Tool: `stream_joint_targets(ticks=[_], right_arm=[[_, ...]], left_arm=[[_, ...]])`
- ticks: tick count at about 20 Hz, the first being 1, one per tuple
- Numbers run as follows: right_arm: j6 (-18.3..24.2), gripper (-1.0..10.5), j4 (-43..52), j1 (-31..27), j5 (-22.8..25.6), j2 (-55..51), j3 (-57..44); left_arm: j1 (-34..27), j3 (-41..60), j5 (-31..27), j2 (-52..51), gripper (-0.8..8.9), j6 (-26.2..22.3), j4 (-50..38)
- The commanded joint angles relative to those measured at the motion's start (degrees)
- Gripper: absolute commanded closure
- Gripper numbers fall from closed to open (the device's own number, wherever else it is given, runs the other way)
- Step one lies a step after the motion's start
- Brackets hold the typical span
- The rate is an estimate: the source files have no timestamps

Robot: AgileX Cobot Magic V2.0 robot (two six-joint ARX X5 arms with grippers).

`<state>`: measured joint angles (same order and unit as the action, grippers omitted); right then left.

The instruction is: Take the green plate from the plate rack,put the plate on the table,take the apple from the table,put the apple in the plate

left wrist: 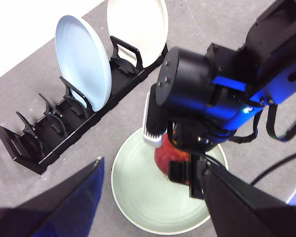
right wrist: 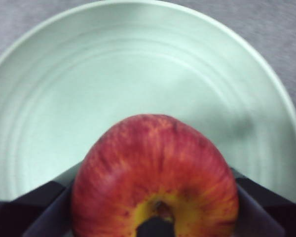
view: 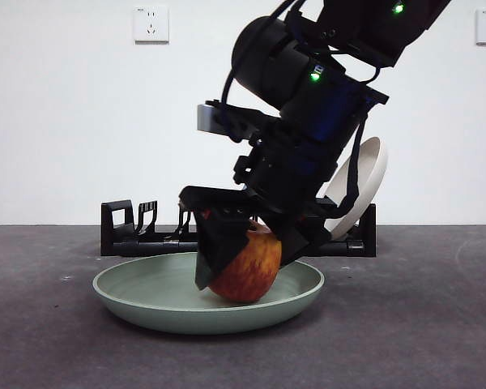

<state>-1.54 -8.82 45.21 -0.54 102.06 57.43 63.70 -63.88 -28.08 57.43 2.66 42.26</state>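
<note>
My right gripper (view: 241, 255) clamps the apple (view: 247, 271), which sits in the green plate (view: 130, 296) on the table (view: 49, 340). Risk, as I judge it: opening while tilted could let the apple roll to the rim. Left gripper (left wrist: 150, 197) hangs wide and empty above. Only its wrist view shows the blue plate (left wrist: 84, 61) in the rack (left wrist: 49, 133).

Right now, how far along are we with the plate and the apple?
Done: the green plate is out of the plate rack and flat on the table. In hand: the right gripper holds the apple on the plate. Left: open and withdraw. The left gripper waits above, open.
</note>
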Motion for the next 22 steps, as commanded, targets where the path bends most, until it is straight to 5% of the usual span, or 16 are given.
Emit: stream_joint_targets(ticks=[1, 4, 5, 16, 22], right_arm=[[-0.5, 8.8, -0.3, 0.7, 0.1, 1.4, 0.0], [-0.5, 3.2, -0.3, 1.0, 1.0, 1.4, 0.0], [-0.5, 2.9, -0.3, 1.0, 0.9, 1.4, 0.0], [-0.5, 2.8, -0.1, 1.2, 0.9, -1.6, 0.2], [-0.6, 2.9, -12.6, 1.4, 0.2, -15.1, 0.2]], left_arm=[[0.1, -0.2, -0.1, -0.1, 4.95, 0.6, -0.3], [0.1, -0.2, -0.1, -0.1, 4.95, 0.6, -0.2], [0.1, -0.2, -0.1, -0.1, 4.95, 0.6, -0.2], [0.1, -0.2, -0.1, -0.1, 4.95, 0.8, -0.2], [0.1, -0.2, -0.1, -0.1, 4.95, 0.7, -0.1]])
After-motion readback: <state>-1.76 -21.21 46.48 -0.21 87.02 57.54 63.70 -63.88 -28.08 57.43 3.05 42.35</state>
